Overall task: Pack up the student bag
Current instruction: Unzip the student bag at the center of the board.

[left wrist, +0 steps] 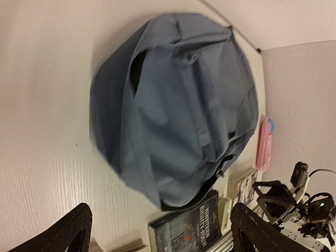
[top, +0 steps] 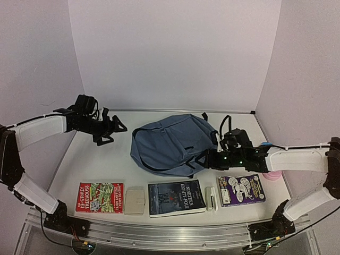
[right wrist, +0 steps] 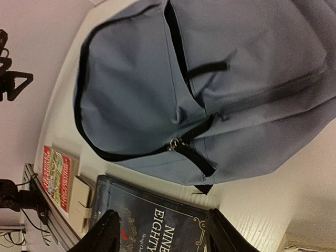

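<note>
White worktop (top: 101, 164), pale walls on three sides. Bag (top: 172, 143): lies flat at the centre of the overhead frame. My left pincer (top: 114, 132): left of the bag and well clear of it, fingers wide apart, holding nothing. My right pincer (top: 201, 159): at the bag's lower right edge, fingers apart, nothing between them; I cannot tell whether it touches the fabric. Along the lower frame, a row: red book (top: 99, 197), dark book (top: 176, 197), purple book (top: 241, 189). Pink case (top: 273, 175): far right, partly hidden behind my right arm.
</note>
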{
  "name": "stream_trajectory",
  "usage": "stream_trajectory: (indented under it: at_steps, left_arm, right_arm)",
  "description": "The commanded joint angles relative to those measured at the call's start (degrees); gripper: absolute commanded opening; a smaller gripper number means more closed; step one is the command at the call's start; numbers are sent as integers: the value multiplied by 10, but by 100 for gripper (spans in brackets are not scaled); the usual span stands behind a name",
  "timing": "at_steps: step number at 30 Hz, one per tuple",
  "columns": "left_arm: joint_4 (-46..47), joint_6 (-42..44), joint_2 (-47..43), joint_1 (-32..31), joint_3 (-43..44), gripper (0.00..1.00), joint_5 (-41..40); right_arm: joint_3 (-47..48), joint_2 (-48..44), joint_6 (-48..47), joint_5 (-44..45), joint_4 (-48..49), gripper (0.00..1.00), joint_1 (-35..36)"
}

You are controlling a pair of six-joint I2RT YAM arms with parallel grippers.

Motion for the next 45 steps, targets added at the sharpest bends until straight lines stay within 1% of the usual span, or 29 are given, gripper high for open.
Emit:
stream_trajectory:
  at_steps: [1,5,7,10,15,19,25,30,35,39,41,45]
  left_arm:
    - [77,-74,-10,-51,-79,92,-14]
    - [81,-103,-13,-103,-95,92,-45]
    - [95,-116,-13,-113,-111,92,-46]
    - [121,-131,-8,-113,-131,92,-46]
    - [149,-147,5,-117,-136,91,-36]
    - [152,-152,-4,-118,-143,91,-45]
    - [148,-148,-5,-118,-145,92,-45]
    - [150,-145,6,-118,-141,92,-44]
    - [158,-146,18,-118,-138,92,-39]
    - [168,-149,24,-118,-135,92,-41]
    - [177,-151,29,-118,-133,91,-40]
    - [196,-156,42,-119,-132,85,-35]
  right_arm:
    - [42,61,1,25,15,53,27]
    - [55,103,0,35,17,49,40]
    - [62,118,2,43,24,48,41]
    - [80,141,18,68,27,46,42]
    - [99,187,48,116,20,46,41]
    - [103,209,59,125,19,46,41]
    - [109,229,69,112,21,44,42]
    - [108,223,67,105,39,38,41]
    - [107,221,72,110,43,27,42]
    - [105,226,76,103,49,15,42]
    - [103,225,79,96,56,11,42]
    - [93,214,88,80,71,3,42]
